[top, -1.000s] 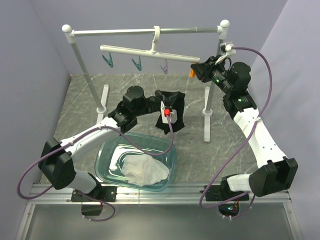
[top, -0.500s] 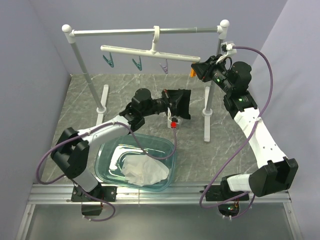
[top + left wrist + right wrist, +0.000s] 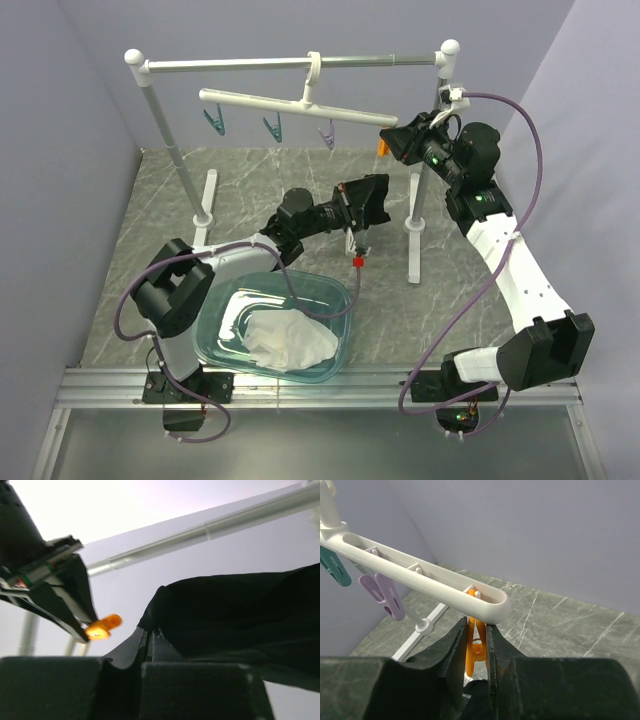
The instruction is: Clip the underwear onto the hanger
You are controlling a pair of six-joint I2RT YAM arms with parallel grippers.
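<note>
The underwear (image 3: 368, 200) has moved up and right over the last second, closer to the hanger (image 3: 290, 103).
I see the left gripper (image 3: 150, 636) clenched on the underwear's edge, holding it in the air near the orange peg (image 3: 475, 650). The right gripper (image 3: 476, 625) is pinched on that peg at the hanger's right end.

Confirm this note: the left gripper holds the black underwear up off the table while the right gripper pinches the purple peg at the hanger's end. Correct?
No. The right gripper pinches the orange peg at the end of the hanger, not the purple peg, which hangs free further along; the right wrist view shows it. The left gripper does hold the underwear up.
</note>
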